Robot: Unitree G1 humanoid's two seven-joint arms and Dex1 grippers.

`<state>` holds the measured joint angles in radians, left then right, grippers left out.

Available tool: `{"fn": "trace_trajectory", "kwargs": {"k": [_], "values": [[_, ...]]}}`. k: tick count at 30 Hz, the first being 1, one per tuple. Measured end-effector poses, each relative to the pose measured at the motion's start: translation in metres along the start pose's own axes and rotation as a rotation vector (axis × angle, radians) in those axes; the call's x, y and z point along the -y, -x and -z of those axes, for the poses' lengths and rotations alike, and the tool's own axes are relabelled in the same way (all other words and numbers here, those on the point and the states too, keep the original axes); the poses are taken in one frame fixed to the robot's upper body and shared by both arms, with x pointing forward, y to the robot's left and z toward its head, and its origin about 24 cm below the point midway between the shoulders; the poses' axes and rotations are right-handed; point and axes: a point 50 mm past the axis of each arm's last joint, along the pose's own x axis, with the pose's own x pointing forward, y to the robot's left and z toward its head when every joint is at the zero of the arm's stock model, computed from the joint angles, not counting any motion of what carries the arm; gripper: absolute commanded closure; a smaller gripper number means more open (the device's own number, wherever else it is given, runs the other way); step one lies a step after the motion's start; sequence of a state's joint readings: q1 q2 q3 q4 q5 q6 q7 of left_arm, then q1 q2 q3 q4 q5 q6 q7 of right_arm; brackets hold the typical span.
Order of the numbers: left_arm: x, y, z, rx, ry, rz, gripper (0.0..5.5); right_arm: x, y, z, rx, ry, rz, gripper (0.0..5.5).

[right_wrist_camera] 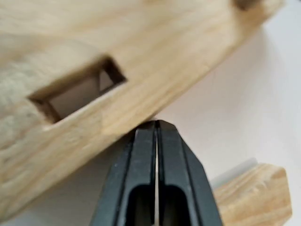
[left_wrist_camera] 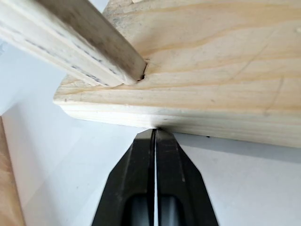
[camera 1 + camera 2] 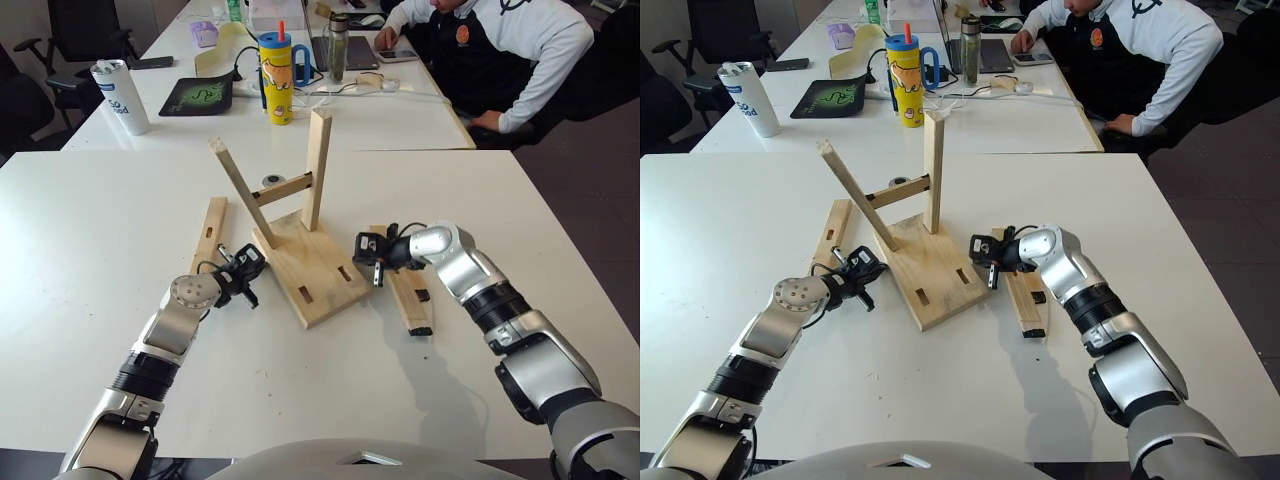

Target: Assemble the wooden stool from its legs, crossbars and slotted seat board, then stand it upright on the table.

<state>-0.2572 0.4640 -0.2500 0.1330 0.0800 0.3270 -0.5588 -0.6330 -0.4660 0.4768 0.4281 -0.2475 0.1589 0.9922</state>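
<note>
The scene is brightly and evenly lit. Shadows lie short and close under things, so the light falls from above. The white table [image 3: 100,250] reflects it broadly without hard glare, and it is near washed-out beyond the right pincer [image 1: 156,129]. Just past the tips of the left pincer [image 2: 155,141], a soft grey band of shadow runs under the edge of the seat board [image 2: 188,70], fading quickly into bright table on either side. The board's top face is evenly lit there. Ahead of the right pincer, the walls of the board's slot are dark while its opening shows pale. Both pincers' black fingers carry a faint sheen, with a thin light seam between them.
</note>
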Motion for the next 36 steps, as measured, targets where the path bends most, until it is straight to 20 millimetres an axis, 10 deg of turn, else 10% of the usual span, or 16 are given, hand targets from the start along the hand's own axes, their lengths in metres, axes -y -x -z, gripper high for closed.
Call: {"fn": "trace_trajectory", "kwargs": {"k": [13, 22, 30, 36], "values": [[-0.009, -0.018, -0.037, 0.112, -0.033, -0.03, 5.48, 0.001, -0.006, -0.001, 0.045, -0.135, 0.179, 5.5], [-0.035, 0.039, -0.054, 0.457, 0.191, -0.418, 5.48, 0.041, 0.081, -0.022, 0.436, -0.354, 0.615, 5.5], [0.029, 0.075, 0.015, 0.418, 0.665, -0.732, 5.5, -0.06, 0.074, 0.071, 0.267, -0.872, 0.666, 4.29], [0.041, 0.082, 0.027, 0.368, 0.664, -0.753, 5.5, -0.088, 0.074, 0.079, 0.244, -0.896, 0.651, 3.23]]}}
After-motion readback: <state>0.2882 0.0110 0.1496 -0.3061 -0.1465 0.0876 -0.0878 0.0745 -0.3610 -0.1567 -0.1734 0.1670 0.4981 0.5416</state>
